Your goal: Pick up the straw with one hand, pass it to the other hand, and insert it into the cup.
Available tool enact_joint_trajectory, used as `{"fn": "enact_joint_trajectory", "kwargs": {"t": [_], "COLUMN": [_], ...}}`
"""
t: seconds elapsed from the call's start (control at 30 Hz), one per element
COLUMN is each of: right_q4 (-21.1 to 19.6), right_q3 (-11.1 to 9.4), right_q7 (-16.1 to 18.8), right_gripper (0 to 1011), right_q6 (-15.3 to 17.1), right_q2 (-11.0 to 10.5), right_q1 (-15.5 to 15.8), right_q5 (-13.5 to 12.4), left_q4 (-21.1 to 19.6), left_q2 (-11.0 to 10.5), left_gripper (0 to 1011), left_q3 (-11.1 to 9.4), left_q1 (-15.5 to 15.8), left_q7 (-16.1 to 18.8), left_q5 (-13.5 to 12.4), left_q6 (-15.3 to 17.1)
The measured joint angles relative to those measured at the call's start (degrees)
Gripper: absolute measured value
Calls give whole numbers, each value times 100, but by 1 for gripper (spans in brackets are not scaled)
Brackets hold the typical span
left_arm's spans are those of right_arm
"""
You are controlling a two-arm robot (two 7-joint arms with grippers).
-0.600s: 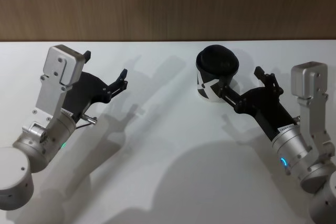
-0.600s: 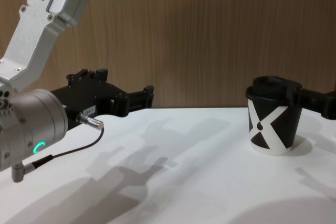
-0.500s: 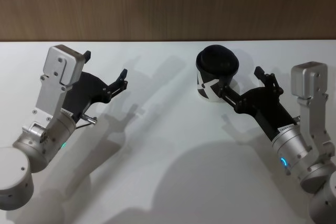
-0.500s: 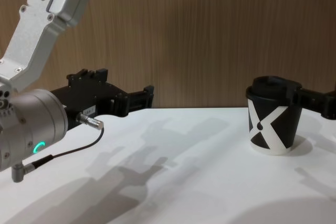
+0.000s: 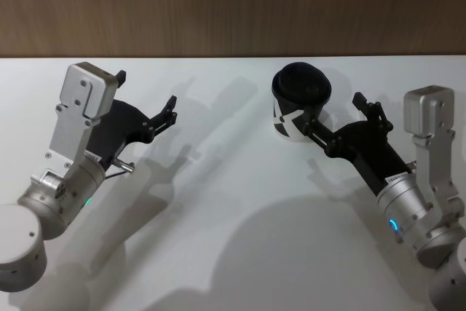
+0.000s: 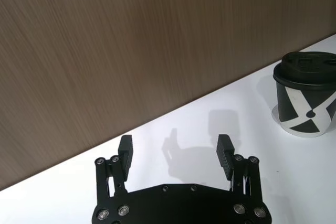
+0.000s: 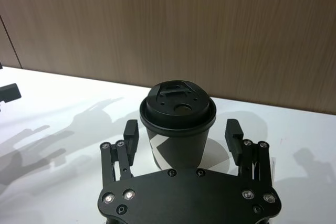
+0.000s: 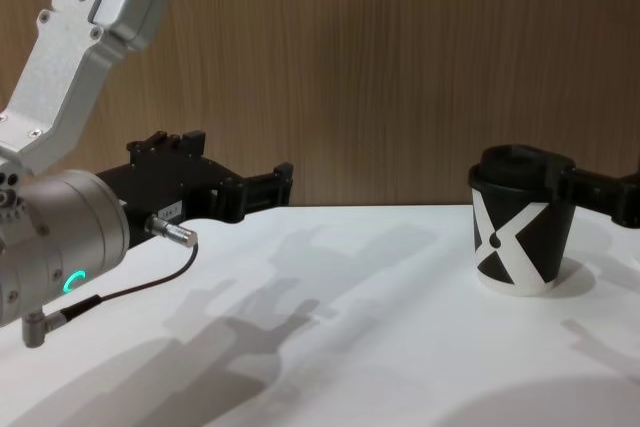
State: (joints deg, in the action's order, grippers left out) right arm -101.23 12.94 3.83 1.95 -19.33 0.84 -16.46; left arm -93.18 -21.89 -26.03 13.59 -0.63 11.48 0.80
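The cup (image 5: 300,100) stands upright on the white counter (image 5: 233,202), on the robot's right and near the wood-grain wall (image 5: 233,5), and the right end effector (image 5: 333,113) sits just beside it, pointing at it from the robot's side. In the right wrist view the cup lines up with the gap between the two fingers (image 7: 130,132), its black domed lid (image 7: 177,106) level with their tips. In the head view the cup's body lies mostly ahead of the tips, with the nearer finger close against its side — whether that finger touches the paper cannot be told. The right arm (image 5: 429,172) comes in from the lower right corner of the head view, its silver barrel slanting up toward the cup and a blue light on its ring. Its fingers are spread wide, wider than the cup, and they hold nothing. The left end effector (image 5: 146,89) is well apart from the cup, over the left part of the counter and aimed toward the wall. The left arm (image 5: 69,158) rises from the lower left, its silver link angled upward, with a green ring (image 8: 70,282) glowing on the barrel and a thin cable (image 8: 130,292) looping below it. Its fingers are likewise spread wide and empty — in the left wrist view bare counter lies between them, and the cup stands far off to one side.
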Motion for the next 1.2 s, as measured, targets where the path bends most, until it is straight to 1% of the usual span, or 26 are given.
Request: {"fn": "enact_joint_trajectory", "kwargs": {"t": [1.2], "right_q4": [0], "right_q3": [0], "right_q7": [0], "right_gripper": [1001], "right_q6": [0], "right_q2": [0], "right_q1": [0], "right_q5": [0], "left_q4": [0], "left_q2": [0], "left_gripper": [1002], "left_q3": [0], "left_q1": [0], "left_q7": [0], "left_q5": [0], "left_q6": [0]}}
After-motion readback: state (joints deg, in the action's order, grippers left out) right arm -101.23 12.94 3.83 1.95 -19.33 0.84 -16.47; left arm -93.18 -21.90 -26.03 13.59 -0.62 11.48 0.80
